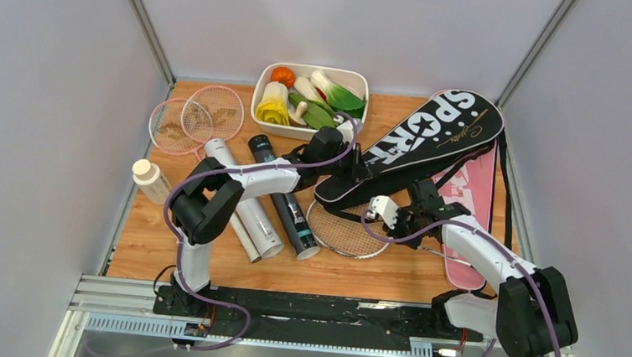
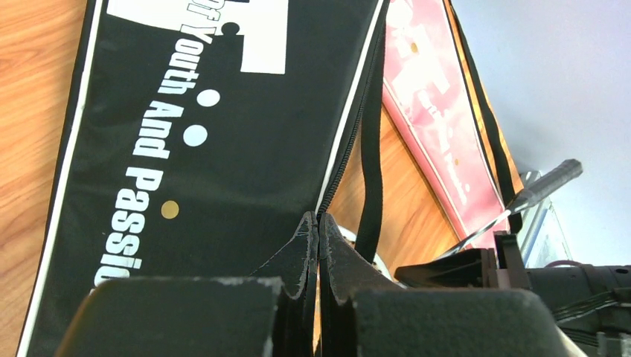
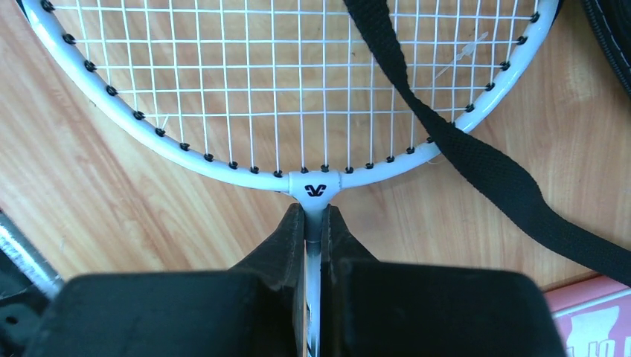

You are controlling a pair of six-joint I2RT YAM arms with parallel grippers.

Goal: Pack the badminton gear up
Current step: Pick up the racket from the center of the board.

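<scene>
Top: black cover (image 1: 416, 143) is laid diagonally on the desk (image 1: 173, 257), partly over the pink cover (image 1: 475, 198). The silver racquet (image 1: 347, 229) head is seen just below its near end.
Left wrist: left pincer (image 2: 318, 227) is pressed together at the black cover's zip edge; a pinch on fabric can't be confirmed.
Right wrist: right pincer (image 3: 316, 223) is clamped on the silver racquet's shaft just under the throat, with the head flat on the desk.

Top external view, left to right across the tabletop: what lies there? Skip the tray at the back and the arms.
Small clear bottle with cream cap, two pink thin-framed racquets, long white tube, long black tube, silver-framed racquet, black "SPORT" racquet cover, pink racquet cover.
</scene>
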